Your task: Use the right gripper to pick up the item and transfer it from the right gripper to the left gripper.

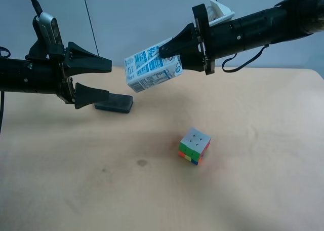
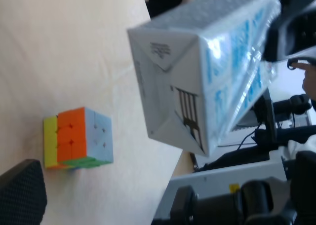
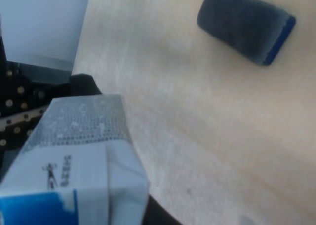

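The item, a white carton with blue print [image 1: 152, 66], hangs tilted on its side in the air above the table's far part. My right gripper [image 1: 169, 52], on the arm at the exterior high view's right, is shut on its gabled end. The carton fills the lower left of the right wrist view [image 3: 84, 156]. My left gripper [image 1: 110, 80] is open, level with the carton, its tips a short gap from the carton's base. The left wrist view shows that base [image 2: 197, 72] close ahead and one finger pad [image 2: 19, 195].
A multicoloured puzzle cube [image 1: 194, 145] sits on the wooden table [image 1: 253, 190] below and to the right of the carton; it also shows in the left wrist view [image 2: 76, 143]. A flat dark grey pad [image 1: 114, 103] lies under the left gripper's tips and shows in the right wrist view [image 3: 245, 25].
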Robot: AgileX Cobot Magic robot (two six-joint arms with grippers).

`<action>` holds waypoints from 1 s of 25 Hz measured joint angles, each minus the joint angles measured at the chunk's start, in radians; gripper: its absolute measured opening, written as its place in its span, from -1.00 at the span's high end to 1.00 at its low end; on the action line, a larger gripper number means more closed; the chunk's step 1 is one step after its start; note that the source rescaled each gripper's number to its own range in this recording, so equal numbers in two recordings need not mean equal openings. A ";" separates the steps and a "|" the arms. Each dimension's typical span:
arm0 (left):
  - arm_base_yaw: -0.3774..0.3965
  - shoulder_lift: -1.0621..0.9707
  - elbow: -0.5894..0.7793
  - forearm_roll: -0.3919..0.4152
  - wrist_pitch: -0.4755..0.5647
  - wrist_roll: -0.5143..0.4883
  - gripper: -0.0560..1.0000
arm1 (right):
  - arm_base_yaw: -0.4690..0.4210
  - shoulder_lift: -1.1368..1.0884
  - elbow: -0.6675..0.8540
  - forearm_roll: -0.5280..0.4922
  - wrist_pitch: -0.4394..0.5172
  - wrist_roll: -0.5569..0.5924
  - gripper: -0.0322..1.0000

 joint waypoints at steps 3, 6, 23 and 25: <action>-0.001 0.002 -0.012 -0.021 -0.001 0.010 -1.00 | 0.019 0.000 0.000 0.013 -0.001 -0.007 0.93; -0.019 0.003 -0.034 -0.032 -0.001 0.007 -1.00 | 0.049 0.000 0.000 0.033 -0.001 -0.026 0.93; -0.091 0.003 -0.081 -0.035 0.000 -0.066 -1.00 | 0.061 0.000 0.003 0.095 -0.001 -0.061 0.93; -0.091 0.003 -0.081 -0.036 0.000 -0.067 -1.00 | 0.061 0.000 0.003 0.095 -0.001 -0.062 0.93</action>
